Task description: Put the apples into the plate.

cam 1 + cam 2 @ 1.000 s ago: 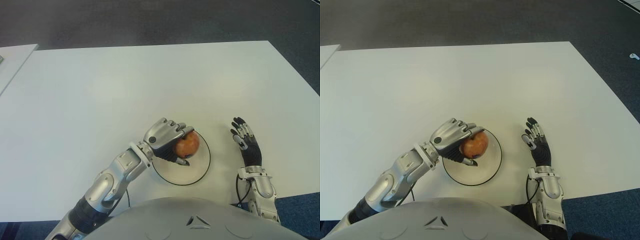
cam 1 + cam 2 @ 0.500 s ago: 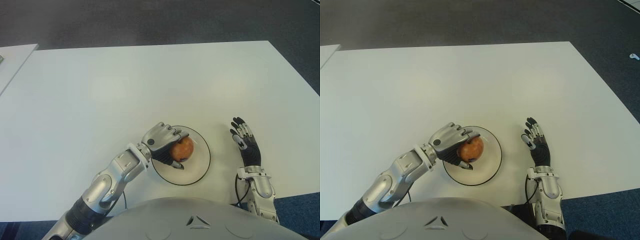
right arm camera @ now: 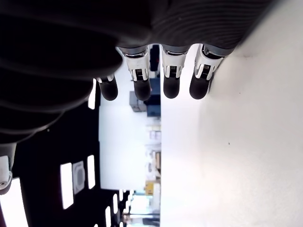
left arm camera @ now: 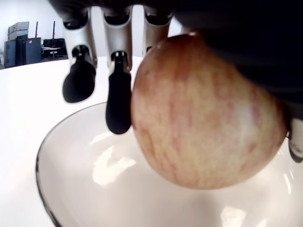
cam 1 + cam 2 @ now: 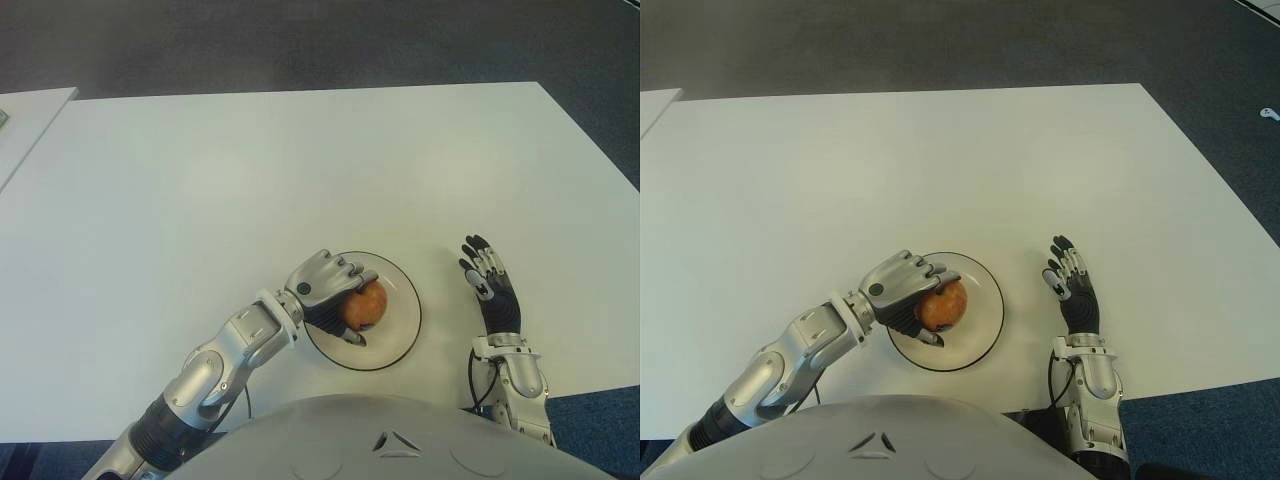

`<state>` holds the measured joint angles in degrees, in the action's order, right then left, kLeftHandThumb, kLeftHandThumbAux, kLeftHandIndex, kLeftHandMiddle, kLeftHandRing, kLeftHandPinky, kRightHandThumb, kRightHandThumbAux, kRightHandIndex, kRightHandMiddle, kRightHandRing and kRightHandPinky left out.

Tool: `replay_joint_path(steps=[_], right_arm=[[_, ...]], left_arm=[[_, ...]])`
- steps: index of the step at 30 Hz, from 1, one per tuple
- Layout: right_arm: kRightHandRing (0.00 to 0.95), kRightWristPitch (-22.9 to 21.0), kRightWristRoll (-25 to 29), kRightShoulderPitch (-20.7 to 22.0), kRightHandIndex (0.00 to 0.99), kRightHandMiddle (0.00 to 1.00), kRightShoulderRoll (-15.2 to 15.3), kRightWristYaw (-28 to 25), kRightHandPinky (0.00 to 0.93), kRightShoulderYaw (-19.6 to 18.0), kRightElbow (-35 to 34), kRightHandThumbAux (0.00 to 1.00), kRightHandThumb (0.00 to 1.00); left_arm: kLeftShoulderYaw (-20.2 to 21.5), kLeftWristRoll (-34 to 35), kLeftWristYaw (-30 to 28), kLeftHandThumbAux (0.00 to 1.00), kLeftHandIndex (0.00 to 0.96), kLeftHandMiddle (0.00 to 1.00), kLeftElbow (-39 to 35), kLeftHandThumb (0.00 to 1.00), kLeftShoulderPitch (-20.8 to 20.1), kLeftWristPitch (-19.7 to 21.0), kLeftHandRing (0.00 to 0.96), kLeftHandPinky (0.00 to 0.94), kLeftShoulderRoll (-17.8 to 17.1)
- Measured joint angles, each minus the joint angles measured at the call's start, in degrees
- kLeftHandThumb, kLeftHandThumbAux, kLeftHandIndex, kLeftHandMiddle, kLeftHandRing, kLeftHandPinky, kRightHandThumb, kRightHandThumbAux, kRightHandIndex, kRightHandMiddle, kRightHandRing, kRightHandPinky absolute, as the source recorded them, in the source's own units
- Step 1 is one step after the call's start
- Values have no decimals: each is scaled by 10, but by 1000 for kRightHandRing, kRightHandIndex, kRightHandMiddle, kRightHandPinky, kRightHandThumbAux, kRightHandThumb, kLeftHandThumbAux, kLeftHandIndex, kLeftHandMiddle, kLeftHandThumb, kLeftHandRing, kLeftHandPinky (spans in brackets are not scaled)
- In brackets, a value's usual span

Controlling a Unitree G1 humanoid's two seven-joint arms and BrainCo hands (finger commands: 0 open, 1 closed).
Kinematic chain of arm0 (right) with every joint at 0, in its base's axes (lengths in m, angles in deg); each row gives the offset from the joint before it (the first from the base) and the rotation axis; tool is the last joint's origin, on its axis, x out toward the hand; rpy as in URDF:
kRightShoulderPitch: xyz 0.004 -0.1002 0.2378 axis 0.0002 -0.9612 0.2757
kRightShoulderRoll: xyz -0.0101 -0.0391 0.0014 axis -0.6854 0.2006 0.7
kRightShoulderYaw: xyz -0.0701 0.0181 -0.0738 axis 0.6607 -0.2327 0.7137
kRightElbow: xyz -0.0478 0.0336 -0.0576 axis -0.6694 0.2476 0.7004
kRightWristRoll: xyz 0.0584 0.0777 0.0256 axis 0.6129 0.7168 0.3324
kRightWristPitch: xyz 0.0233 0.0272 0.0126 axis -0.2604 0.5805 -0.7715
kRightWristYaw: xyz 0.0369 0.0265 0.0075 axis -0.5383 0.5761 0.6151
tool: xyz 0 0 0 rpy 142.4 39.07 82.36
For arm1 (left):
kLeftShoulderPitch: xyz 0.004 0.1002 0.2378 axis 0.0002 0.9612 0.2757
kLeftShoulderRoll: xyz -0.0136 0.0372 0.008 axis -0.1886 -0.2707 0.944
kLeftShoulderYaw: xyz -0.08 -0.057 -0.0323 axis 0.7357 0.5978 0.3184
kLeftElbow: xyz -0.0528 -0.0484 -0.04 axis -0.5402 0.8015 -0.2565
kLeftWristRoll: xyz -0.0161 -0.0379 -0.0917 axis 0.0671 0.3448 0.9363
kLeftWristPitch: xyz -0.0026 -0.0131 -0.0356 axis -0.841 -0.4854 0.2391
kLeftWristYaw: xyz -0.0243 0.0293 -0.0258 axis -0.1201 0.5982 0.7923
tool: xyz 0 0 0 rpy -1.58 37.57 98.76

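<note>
Left hand sits over the near-left part of the plate, fingers curled down around the apple. Grip comes from above: knuckles on top, fingertips wrapping the far side, thumb on the near side. Wrist view shows the fruit pressed into the palm, with the white bowl of the plate directly beneath it. Whether the apple touches the plate surface cannot be told; a thin gap seems possible. The overhand hold makes sense for a lowering move: it keeps the fingers clear of the rim and lets the fruit drop straight when they spread.

Judgement: placement nearly done; release not yet made. Next step likely calls for spreading the fingers and lifting away without rolling the round fruit toward the black-edged rim.

Right hand shows to the right of the plate, well apart from it, fingers straight and spread, holding nothing. Idle.

White table surrounds everything. Only one apple visible in any view, though the task speaks of several.
</note>
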<state>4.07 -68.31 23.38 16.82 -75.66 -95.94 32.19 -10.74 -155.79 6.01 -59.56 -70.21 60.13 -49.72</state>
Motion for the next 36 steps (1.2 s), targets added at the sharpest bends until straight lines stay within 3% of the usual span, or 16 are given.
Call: replay_joint_path(steps=[11,19,23,25,26,28,31,36], right_arm=[[0,5,-3,-1,0,0,0,2,0,3,3,423,114],[0,7,-5,-1,0,0,3,-1,0,9,3,462,106],[0,7,-5,-1,0,0,7,-5,0,10,3,477,104],[0,7,-5,-1,0,0,9,-6,0,10,3,480,102],[0,7,-5,-1,0,0,9,-6,0,10,4,480,100],[0,10,-5,0,0,0,10,-7,0,10,6,479,92],[0,18,-6,1,0,0,10,-9,0,10,12,474,88],[0,26,-6,1,0,0,10,-9,0,10,17,474,96]], left_arm=[[-1,-8,1,700,444,818,6,711,-6,-24,801,745,-20],[-1,-10,2,700,443,847,7,712,-7,-27,827,808,-21],[1,-8,35,697,438,814,16,698,-8,-44,795,759,-23],[4,-3,55,699,431,717,21,693,-8,-56,687,651,-24],[6,-1,65,632,402,630,24,613,-8,-60,599,571,-24],[12,8,84,468,292,372,32,403,-8,-70,337,328,-24],[15,10,102,369,144,142,42,265,-8,-75,118,116,-24],[18,8,93,299,27,23,38,167,-8,-68,19,19,-23]])
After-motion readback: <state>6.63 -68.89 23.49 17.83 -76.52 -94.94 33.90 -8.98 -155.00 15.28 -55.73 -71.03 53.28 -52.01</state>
